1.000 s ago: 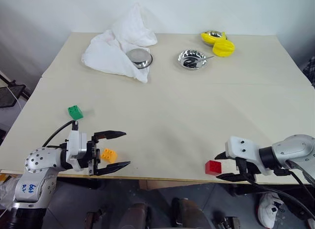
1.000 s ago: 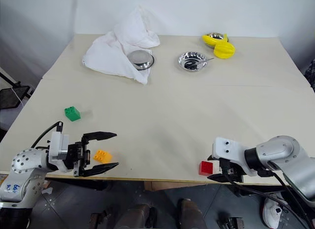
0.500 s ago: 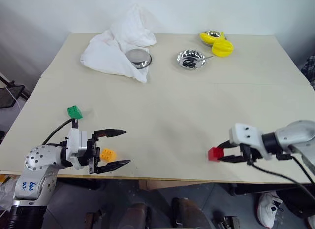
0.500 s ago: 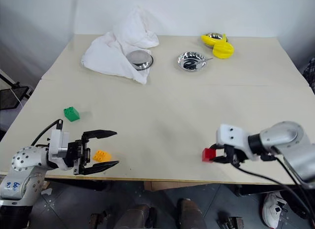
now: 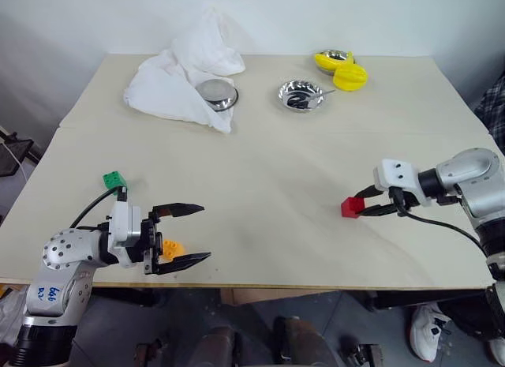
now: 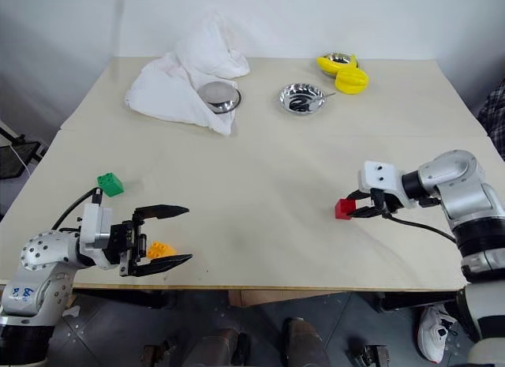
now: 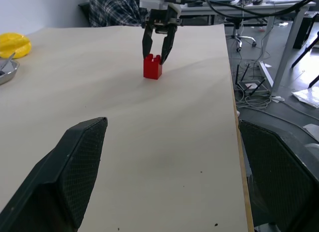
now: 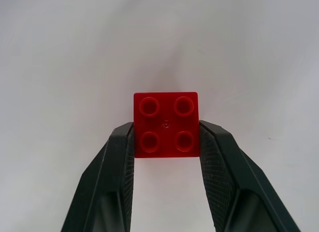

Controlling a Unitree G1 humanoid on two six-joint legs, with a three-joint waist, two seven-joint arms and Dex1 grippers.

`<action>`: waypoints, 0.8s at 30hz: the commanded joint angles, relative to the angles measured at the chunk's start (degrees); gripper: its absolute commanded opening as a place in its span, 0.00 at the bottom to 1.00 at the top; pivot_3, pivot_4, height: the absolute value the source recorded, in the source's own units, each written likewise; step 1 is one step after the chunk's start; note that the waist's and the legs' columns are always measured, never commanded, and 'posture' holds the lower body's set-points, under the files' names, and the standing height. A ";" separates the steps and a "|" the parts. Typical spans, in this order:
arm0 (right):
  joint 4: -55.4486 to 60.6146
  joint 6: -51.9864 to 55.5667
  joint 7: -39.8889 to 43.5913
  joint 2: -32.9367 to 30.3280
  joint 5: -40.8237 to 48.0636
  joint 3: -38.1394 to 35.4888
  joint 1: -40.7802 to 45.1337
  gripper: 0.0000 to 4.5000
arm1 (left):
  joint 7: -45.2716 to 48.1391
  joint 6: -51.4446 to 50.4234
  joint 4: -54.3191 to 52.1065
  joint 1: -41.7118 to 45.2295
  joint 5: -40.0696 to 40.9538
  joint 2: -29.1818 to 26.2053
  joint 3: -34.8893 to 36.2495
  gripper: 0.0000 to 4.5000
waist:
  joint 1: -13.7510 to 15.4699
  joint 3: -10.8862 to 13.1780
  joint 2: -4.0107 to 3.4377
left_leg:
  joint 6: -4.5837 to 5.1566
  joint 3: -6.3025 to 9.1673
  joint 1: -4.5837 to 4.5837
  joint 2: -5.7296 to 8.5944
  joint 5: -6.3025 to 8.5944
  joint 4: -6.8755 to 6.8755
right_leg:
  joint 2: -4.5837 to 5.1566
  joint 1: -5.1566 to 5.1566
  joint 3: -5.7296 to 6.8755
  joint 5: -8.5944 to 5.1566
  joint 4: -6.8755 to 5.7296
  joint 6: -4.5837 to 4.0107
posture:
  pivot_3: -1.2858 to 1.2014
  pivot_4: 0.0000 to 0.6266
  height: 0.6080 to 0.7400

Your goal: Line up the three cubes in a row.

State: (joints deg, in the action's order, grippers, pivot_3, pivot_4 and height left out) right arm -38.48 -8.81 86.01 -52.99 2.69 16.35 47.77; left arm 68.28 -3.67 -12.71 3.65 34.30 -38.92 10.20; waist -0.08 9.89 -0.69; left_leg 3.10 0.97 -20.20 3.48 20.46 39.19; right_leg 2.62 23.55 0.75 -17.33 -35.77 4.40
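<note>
The red cube [image 5: 350,207] is pinched between the fingers of my right gripper [image 8: 167,137], which is shut on it, right of the table's middle, at or just above the tabletop. In the left wrist view the same red cube [image 7: 152,67] shows far off with the right gripper [image 7: 158,51] on it. My left gripper [image 5: 205,232] stands open near the front edge on the left, its fingers level. The orange-yellow cube [image 5: 171,247] lies on the table between them, close to the nearer finger. The green cube [image 5: 114,180] sits farther back on the left, apart from both grippers.
At the back of the table [image 5: 260,170] lies a crumpled white cloth [image 5: 177,79] with a steel bowl [image 5: 216,93] on its edge. A second steel bowl [image 5: 298,94] and yellow toys [image 5: 341,69] stand to its right. The front edge runs just under the left gripper.
My right gripper closed on the red cube at the front edge and carried it back onto the table, farther from the edge. The left gripper stayed put.
</note>
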 commanded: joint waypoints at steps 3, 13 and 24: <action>-9.08 -4.93 3.68 1.63 -3.08 0.22 3.84 0.32 | -0.59 0.34 -1.51 -0.45 0.11 -0.03 0.74 1.00 | -0.10 -0.01 0.01 | -0.01 0.00 0.01 0.00 0.00 0.00 | 0.00 0.02 0.00 0.00 -0.04 0.00 | 0.52 0.24 1.00; -17.69 -6.53 6.48 5.35 -6.16 1.99 9.65 0.32 | -0.90 0.01 -1.38 0.16 -0.02 -0.46 0.60 1.00 | -0.47 -0.03 0.05 | -0.07 -0.01 0.03 0.00 -0.03 0.00 | 0.00 0.04 0.00 0.00 -0.13 -0.01 | 0.52 0.24 1.00; -19.52 -9.79 6.47 6.22 -4.15 -0.15 13.34 0.97 | -0.91 -0.33 -1.60 0.03 0.06 -0.67 0.93 1.00 | -0.81 -0.01 0.01 | -0.17 0.00 -0.21 -0.01 -0.09 -0.08 | 0.00 0.44 0.01 0.02 -0.28 -0.04 | 0.52 0.24 1.00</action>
State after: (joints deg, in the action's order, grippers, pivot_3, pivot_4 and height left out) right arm -58.58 -16.90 88.97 -44.97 -3.07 17.94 59.25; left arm 67.54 -4.14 -12.77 3.85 34.19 -38.94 10.21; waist -0.89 9.89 -0.69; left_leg 2.92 0.97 -20.47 3.47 20.38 39.10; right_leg 2.62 24.04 0.78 -17.31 -36.05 4.36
